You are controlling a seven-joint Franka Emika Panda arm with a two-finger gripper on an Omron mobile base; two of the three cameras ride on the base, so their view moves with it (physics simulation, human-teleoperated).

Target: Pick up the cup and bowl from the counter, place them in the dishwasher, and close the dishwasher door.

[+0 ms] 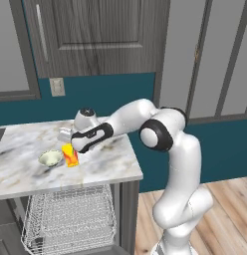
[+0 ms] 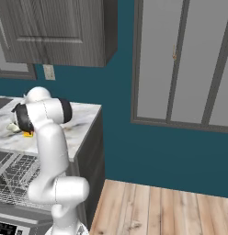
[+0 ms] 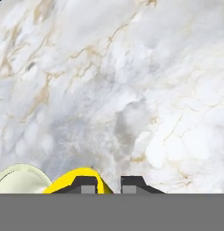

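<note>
The yellow cup [image 1: 69,155] stands upright on the marble counter [image 1: 110,167], with the pale bowl [image 1: 50,158] just left of it. My gripper [image 1: 65,134] hangs a little above and behind the cup, pointing down at the slab. In the hand view the cup's rim [image 3: 64,180] and the bowl [image 3: 19,179] lie at the bottom left, and the gripper [image 3: 109,185] is open with nothing in it. The cup [image 2: 27,133] peeks out behind my arm in the right base view. The dishwasher's white wire rack [image 1: 70,219] stands pulled out under the counter.
The dishwasher door [image 2: 24,220] lies folded down at the bottom left. Dark wood-grain wall cabinets [image 1: 95,35] hang above the counter. A wall outlet [image 1: 57,86] sits on the teal wall. Wooden floor [image 2: 157,211] stretches to the right.
</note>
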